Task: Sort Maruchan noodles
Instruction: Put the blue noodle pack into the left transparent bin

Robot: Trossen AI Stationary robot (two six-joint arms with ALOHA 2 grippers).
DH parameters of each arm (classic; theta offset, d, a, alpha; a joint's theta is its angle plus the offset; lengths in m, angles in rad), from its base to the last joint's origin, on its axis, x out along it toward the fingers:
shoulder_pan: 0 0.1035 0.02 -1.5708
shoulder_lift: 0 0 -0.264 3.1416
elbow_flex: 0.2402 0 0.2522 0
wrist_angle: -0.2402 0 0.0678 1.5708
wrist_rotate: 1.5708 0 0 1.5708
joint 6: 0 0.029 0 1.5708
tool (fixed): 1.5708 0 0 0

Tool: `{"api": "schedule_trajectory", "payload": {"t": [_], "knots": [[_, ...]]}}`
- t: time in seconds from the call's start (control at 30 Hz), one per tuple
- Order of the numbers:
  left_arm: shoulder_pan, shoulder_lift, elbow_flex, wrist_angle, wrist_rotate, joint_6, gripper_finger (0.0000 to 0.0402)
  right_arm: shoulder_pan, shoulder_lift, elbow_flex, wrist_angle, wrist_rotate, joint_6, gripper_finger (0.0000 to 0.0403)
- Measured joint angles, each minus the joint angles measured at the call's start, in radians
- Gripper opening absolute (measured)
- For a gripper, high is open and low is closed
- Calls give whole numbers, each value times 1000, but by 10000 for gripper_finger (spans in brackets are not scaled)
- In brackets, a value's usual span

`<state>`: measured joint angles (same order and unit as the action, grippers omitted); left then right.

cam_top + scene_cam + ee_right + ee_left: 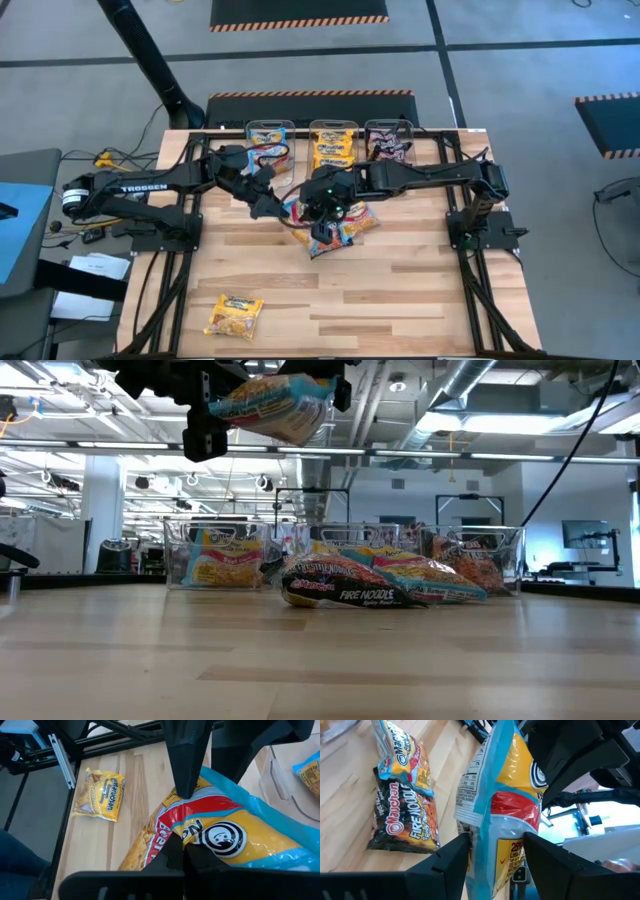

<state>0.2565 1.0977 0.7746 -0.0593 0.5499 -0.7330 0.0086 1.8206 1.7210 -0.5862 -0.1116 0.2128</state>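
Fingers of the right gripper [182,851] pinching shut on a light blue packet [235,832] with a yellow and red face, holding it up in the air over the middle of the bench [400,290]. Hanging well clear of the wood in the low view, that same light blue packet [275,405]. Standing part open, fingers of the left gripper [492,852], one either side of the packet's lower end; cannot tell whether touching it. Lying in a loose heap [335,228] under both grippers, two more packets, a black Fire Noodle packet [345,592] at the front with a blue-edged one just beside and behind it. Sitting alone near the bench's front left corner, well apart from the heap, a yellow packet [234,315]. Lined up along the far edge, three clear bins: left bin [270,140] holding blue-edged packets, middle bin [333,143] holding yellow ones, right bin [389,140] holding dark ones.
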Motion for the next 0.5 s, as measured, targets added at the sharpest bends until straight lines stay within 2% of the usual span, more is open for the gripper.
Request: {"api": "schedule_trajectory", "payload": {"t": [0.17, 0.5], "knots": [[0, 0, 0, 0, -11, 12, 156, 0, 0, 0, 0, 8, 7, 1], [0, 0, 0, 16, -41, 27, 31, -2, -1, 0, -16, 33, 36, 1]]}}
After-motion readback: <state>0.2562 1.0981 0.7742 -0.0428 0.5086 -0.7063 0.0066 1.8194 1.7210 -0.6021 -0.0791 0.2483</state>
